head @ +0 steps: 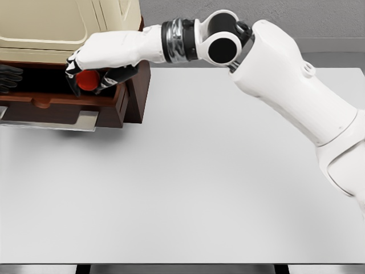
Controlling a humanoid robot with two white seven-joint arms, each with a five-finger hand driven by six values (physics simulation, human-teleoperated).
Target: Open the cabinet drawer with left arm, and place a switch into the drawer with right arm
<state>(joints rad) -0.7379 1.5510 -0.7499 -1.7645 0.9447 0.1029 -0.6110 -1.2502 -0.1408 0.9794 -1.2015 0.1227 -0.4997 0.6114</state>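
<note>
Nearest you, the white bench [188,188] spreads wide, and its front edge runs along the bottom of the view. The landmark here is the cabinet [57,28], which sits at the bench's far left corner.

From the right side your right arm [296,97] reaches across the bench toward the cabinet, with the elbow joint high near the middle of the view and the forearm pointing left. At the end of it your right hand [97,71] hovers over the cabinet's open drawer [63,105], with the knuckles up and the dark fingers [117,77] curled downward. Those fingers are closed around the switch [87,80], of which you see only a round red part held beneath the palm, above the drawer's dark inside. You cannot tell whether the switch touches the drawer floor.

The drawer is pulled out from the cabinet's lower part toward you. It has reddish-brown walls, and a small rounded notch is cut into the top edge of its front.

At the far left edge, level with the drawer opening, you see the dark fingers of your left hand [10,77]. They lie against the cabinet, but so little of them shows that you cannot tell whether they are spread or curled. Above the drawer stands the cabinet's cream upper body.
</note>
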